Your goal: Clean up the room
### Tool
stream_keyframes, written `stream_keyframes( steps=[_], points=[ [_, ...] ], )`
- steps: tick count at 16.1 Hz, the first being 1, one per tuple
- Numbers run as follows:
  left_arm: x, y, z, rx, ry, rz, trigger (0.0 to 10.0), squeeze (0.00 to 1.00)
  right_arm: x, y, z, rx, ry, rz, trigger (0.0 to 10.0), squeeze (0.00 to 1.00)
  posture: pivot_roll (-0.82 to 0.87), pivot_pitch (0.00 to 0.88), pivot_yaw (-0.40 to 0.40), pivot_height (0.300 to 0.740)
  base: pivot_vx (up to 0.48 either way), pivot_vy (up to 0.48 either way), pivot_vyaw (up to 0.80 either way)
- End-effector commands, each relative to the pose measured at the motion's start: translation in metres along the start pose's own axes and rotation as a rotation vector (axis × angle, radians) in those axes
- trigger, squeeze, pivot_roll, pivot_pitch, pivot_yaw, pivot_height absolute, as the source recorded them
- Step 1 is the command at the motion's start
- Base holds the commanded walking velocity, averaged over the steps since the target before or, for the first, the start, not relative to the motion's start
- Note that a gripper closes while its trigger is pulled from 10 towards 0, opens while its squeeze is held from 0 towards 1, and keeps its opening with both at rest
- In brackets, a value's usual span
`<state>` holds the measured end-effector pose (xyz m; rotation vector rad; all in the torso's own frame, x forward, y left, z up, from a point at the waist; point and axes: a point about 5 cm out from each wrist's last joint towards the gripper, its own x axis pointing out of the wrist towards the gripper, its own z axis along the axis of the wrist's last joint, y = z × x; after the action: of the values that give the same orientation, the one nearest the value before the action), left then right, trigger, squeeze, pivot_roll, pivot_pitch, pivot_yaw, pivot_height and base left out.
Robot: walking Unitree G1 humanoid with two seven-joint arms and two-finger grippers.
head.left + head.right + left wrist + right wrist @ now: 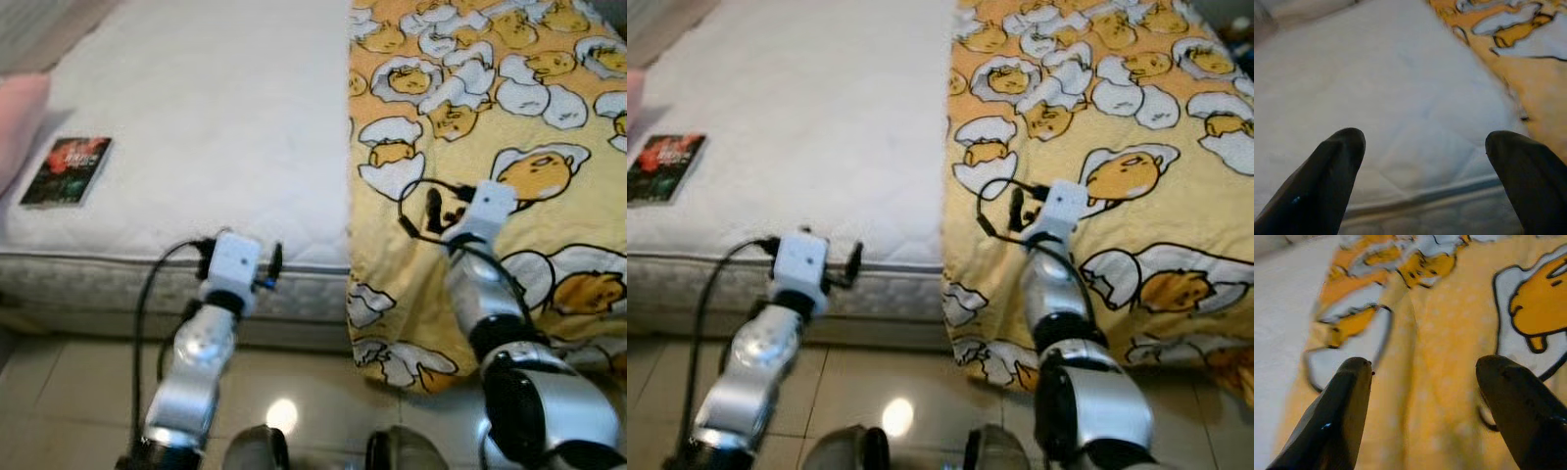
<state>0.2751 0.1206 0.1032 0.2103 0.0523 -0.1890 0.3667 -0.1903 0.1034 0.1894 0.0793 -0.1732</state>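
1. Right gripper [1420, 396]: fingers spread wide, holding nothing, hanging just over the yellow blanket [509, 117].
2. Left gripper [1425, 161]: fingers spread wide too, empty, at the near edge of the bare mattress [196, 117], beside the blanket's side edge.
3. Blanket covering only the right half of the bed, side edge running straight away from the robot, lower corner drooping toward the floor.
4. Probably nearer arm for the blanket: right.
5. Book [67, 170] lying flat, well apart from the blanket, far left on the mattress.

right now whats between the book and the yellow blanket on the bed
Only bare white mattress lies between the book and the yellow blanket, seen in the left eye view.
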Motion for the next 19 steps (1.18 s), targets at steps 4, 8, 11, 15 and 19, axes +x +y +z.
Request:
stream_keyframes(
  steps=[4, 8, 11, 15, 19],
  points=[
    [-0.009, 0.010, -0.002, -0.012, 0.036, 0.048, 10.0, 0.00, 0.006, 0.011, 0.004, -0.003, 0.046, 0.043, 10.0, 0.00, 0.21, 0.246, 0.070, 0.740, 0.480, 0.000, 0.00],
    [-0.018, 0.009, -0.004, -0.003, 0.060, 0.045, 10.0, 0.00, 0.006, 0.013, -0.006, 0.135, 0.149, 0.024, 10.0, 0.00, 0.23, 0.266, 0.075, 0.740, 0.098, 0.000, 0.00],
    [-0.023, 0.016, -0.005, -0.002, 0.077, 0.065, 10.0, 0.00, 0.005, 0.014, -0.011, 0.159, 0.179, -0.009, 10.0, 0.00, 0.24, 0.278, 0.074, 0.740, 0.000, 0.000, 0.00],
    [-0.029, 0.017, -0.004, 0.001, 0.087, 0.069, 10.0, 0.00, 0.002, 0.015, -0.020, 0.167, 0.236, -0.013, 10.0, 0.00, 0.26, 0.301, 0.082, 0.740, 0.000, 0.000, 0.00],
    [-0.043, 0.020, -0.005, 0.010, 0.108, 0.072, 10.0, 0.00, 0.006, 0.018, -0.010, 0.006, 0.201, 0.044, 10.0, 0.00, 0.28, 0.346, 0.090, 0.740, 0.000, 0.000, 0.00]
  ],
)
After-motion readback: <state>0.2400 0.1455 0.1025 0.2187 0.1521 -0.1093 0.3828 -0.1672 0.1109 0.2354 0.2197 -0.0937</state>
